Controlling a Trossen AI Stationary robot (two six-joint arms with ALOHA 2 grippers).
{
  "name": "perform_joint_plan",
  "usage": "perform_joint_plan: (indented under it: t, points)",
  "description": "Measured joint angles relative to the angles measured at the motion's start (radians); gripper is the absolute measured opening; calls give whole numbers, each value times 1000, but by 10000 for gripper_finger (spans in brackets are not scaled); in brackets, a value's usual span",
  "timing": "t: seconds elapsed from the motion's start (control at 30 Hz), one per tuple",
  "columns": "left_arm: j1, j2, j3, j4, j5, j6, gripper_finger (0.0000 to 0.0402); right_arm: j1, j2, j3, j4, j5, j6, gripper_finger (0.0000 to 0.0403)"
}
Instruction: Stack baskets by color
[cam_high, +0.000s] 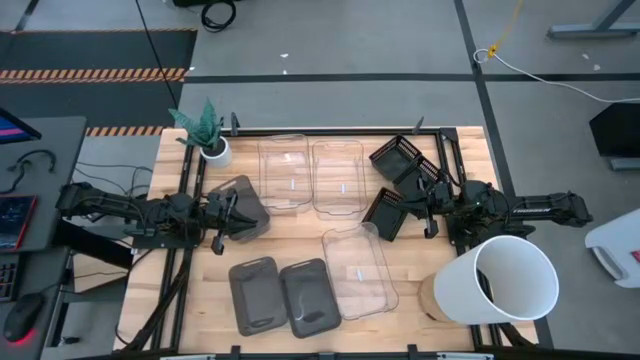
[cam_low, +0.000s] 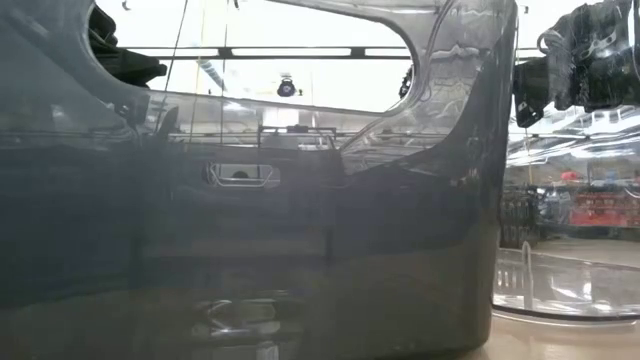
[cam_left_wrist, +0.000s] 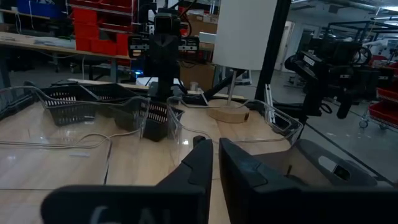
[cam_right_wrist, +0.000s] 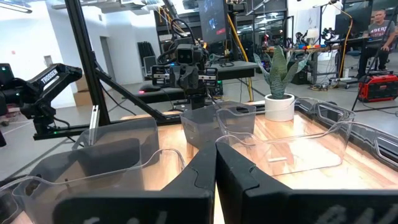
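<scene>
Two clear baskets (cam_high: 283, 172) (cam_high: 337, 175) lie side by side at the far middle, and a third clear basket (cam_high: 360, 272) sits nearer on the right. Two dark grey baskets (cam_high: 255, 295) (cam_high: 310, 297) rest at the near edge. A third grey basket (cam_high: 245, 205) (cam_left_wrist: 323, 168) lies under my left gripper (cam_high: 232, 216) (cam_left_wrist: 214, 155), whose fingers are a narrow slit apart with nothing between them. Three black slatted baskets (cam_high: 400, 160) (cam_high: 385, 212) stand near my shut right gripper (cam_high: 425, 207) (cam_right_wrist: 215, 162). Both grippers point level above the table.
A big white lamp stands upright at the near right corner. A small potted plant (cam_high: 213, 150) stands at the far left. A dark grey basket wall (cam_low: 250, 230) fills most of the low view. Bare wood shows between the basket groups.
</scene>
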Motion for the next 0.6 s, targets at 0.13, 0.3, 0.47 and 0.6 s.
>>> perform_joint_plan:
  t: [0.13, 0.3, 0.47, 0.6]
  points:
    - [0, 0, 0, 0, 0, 0, 34, 0, 0, 0, 0, 0, 0, 12]
    - [0, 0, 0, 0, 0, 0, 27, 0, 0, 0, 0, 0, 0, 12]
    - [0, 0, 0, 0, 0, 0, 27, 0, 0, 0, 0, 0, 0, 12]
    - [0, 0, 0, 0, 0, 0, 33, 0, 0, 0, 0, 0, 0, 12]
